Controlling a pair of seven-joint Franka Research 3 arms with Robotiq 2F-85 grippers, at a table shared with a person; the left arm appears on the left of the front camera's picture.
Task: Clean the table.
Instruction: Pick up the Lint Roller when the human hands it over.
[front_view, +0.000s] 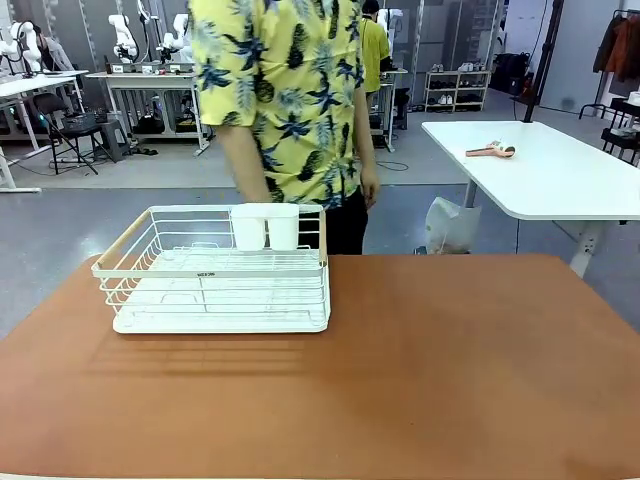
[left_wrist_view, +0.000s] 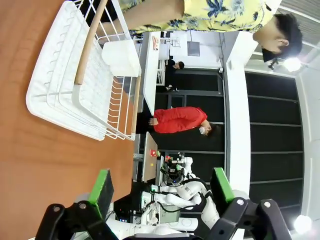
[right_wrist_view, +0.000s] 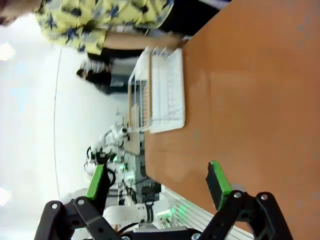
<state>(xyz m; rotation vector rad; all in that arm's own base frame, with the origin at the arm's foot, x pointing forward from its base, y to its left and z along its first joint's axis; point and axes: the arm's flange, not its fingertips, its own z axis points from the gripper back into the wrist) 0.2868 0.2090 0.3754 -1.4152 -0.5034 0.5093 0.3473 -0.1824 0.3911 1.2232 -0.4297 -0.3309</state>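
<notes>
Table (front_view: 430, 370): reddish-brown top, fills near half of front view. White wire dish rack (front_view: 215, 275) stands on its far left part, with two white containers (front_view: 265, 228) at rack's far rim. Person (front_view: 285, 90) in yellow patterned shirt stands at far edge, just behind rack. Left gripper (left_wrist_view: 161, 187): fingers spread wide, nothing between pads (rack farther off beyond them). Right gripper (right_wrist_view: 156, 182): likewise spread, empty, tabletop beyond.

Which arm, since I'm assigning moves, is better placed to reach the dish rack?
Probably left: the dish rack sits left on the table, close before the open left pincer.
</notes>
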